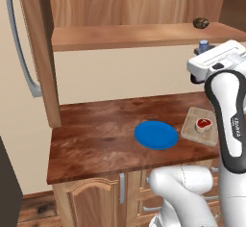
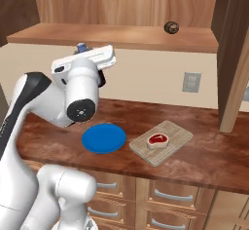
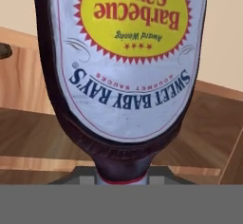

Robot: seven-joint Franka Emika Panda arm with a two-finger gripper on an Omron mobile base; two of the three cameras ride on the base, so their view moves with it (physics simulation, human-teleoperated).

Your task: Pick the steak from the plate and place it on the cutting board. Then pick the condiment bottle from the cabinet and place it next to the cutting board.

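Note:
The steak [image 1: 203, 124] [image 2: 157, 140] lies on the cutting board [image 1: 191, 131] [image 2: 177, 135], at the right of the dark countertop. Left of the board the blue plate [image 1: 155, 134] [image 2: 103, 138] is bare. My gripper [image 1: 204, 51] [image 2: 85, 53] hovers high above the counter, just below the cabinet's shelf ledge [image 1: 125, 36] [image 2: 112, 35]. It is shut on the condiment bottle [image 3: 126, 52], whose barbecue-sauce label reads upside down close in the hand view. From the base views the white hand hides the bottle except its blue cap [image 1: 203, 43] [image 2: 81, 47] and dark bottom.
A brown round lump [image 1: 201, 23] [image 2: 170, 27] sits on the shelf ledge to the right. A wooden cabinet side panel [image 2: 234, 78] drops to the counter at the far right, with a wall outlet [image 2: 191, 82] beside it. A fridge handle [image 1: 21, 53] is at the left.

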